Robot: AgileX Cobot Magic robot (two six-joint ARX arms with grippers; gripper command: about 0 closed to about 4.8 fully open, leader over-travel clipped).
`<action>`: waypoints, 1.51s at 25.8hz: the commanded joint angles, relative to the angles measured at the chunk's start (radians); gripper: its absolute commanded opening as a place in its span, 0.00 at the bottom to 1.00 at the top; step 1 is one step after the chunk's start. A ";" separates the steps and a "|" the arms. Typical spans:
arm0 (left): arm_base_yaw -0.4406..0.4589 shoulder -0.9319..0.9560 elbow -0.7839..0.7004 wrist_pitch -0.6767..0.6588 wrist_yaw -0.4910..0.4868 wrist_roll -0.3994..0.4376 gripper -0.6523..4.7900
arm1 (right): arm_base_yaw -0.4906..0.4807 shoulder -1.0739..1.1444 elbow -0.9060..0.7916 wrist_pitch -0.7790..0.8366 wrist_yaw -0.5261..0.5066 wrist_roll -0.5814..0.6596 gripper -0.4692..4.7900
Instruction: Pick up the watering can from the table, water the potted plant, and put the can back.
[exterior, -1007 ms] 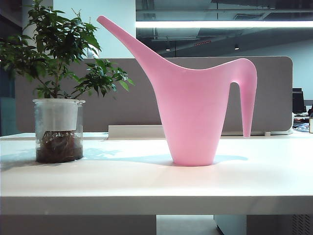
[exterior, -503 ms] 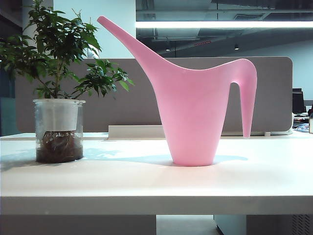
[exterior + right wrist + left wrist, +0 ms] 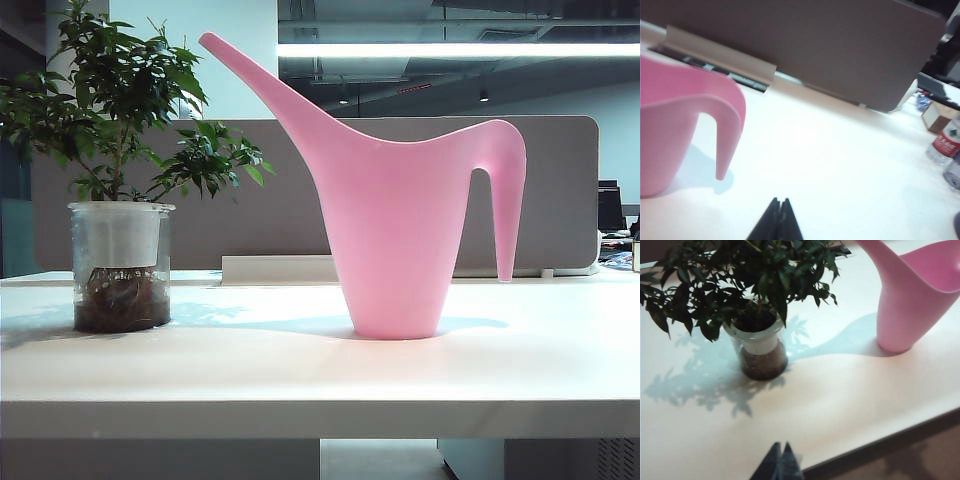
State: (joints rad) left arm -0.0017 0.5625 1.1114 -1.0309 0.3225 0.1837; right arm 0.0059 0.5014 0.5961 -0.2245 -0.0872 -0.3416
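Observation:
The pink watering can stands upright on the white table, spout slanting toward the potted plant at the left. Neither arm shows in the exterior view. In the left wrist view the potted plant and the watering can lie ahead; my left gripper hovers near the table's front edge, shut and empty. The right wrist view shows the watering can's handle with its free point above the table; my right gripper is short of it, shut with nothing held.
A grey partition runs along the back of the table, with a white strip at its foot. Water bottles and a small box stand at the far right.
Nothing differs in the exterior view; the can and plant stand as before and no arm has come into that view.

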 commanded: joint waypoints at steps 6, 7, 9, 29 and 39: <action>-0.008 -0.005 0.002 -0.008 0.053 -0.027 0.11 | 0.236 0.042 -0.353 0.640 0.099 0.179 0.21; -0.008 -0.005 0.002 -0.008 0.053 -0.027 0.11 | 0.260 0.046 -0.379 0.681 0.121 0.179 0.24; -0.008 -0.005 0.002 -0.008 0.058 -0.027 0.11 | 0.288 0.066 -0.409 0.727 0.139 0.179 0.28; -0.008 -0.006 0.002 -0.054 0.060 -0.027 0.11 | 0.298 1.014 -0.235 1.413 0.089 0.245 0.61; -0.008 -0.008 0.002 -0.055 0.060 -0.027 0.11 | 0.286 1.138 -0.096 1.405 0.151 0.244 0.61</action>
State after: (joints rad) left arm -0.0097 0.5560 1.1114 -1.0901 0.3786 0.1604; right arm 0.2947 1.6302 0.4835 1.1648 0.0502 -0.0998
